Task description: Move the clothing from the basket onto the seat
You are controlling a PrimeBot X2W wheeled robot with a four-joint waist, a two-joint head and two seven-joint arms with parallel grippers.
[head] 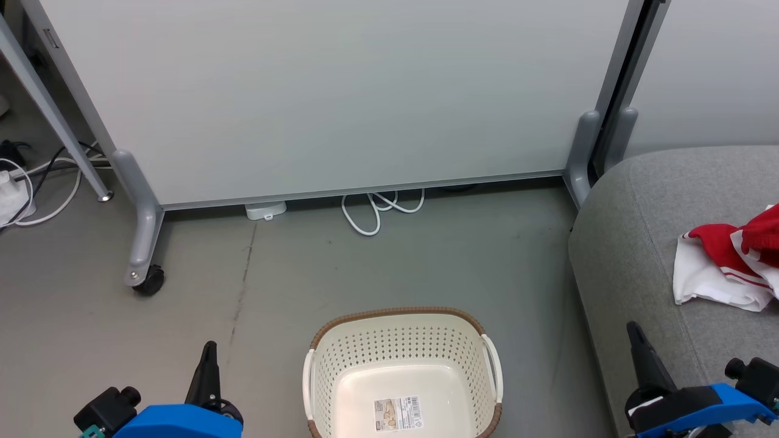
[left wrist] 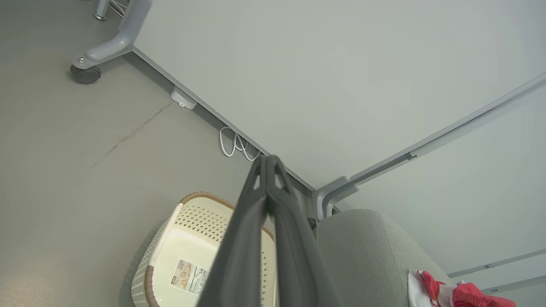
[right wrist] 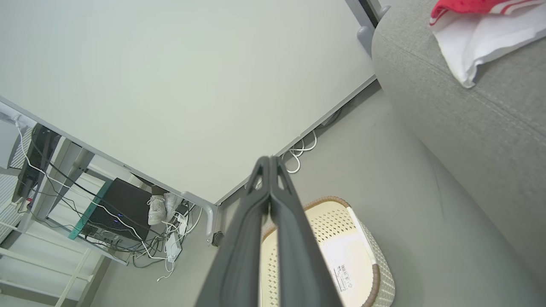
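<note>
The cream perforated basket (head: 401, 353) with a brown rim stands on the floor at bottom centre, holding nothing but its barcode sticker (head: 397, 413). Red and white clothing (head: 727, 264) lies crumpled on the grey seat (head: 633, 243) at the right edge. My left gripper (head: 210, 350) is shut at the lower left, left of the basket, with nothing in it. My right gripper (head: 634, 331) is shut at the lower right, over the seat's front edge and below the clothing. In the wrist views the left gripper (left wrist: 268, 160) and right gripper (right wrist: 270, 161) have their fingers pressed together above the basket (left wrist: 187, 238) (right wrist: 341, 238).
A white partition panel (head: 341, 91) on grey wheeled legs (head: 143, 243) stands behind the basket. White cables (head: 377, 210) loop under it, and more cables (head: 36, 182) lie at the far left. A desk with a computer case (right wrist: 119, 209) and a person's white shoes (right wrist: 162, 207) sit beyond the partition.
</note>
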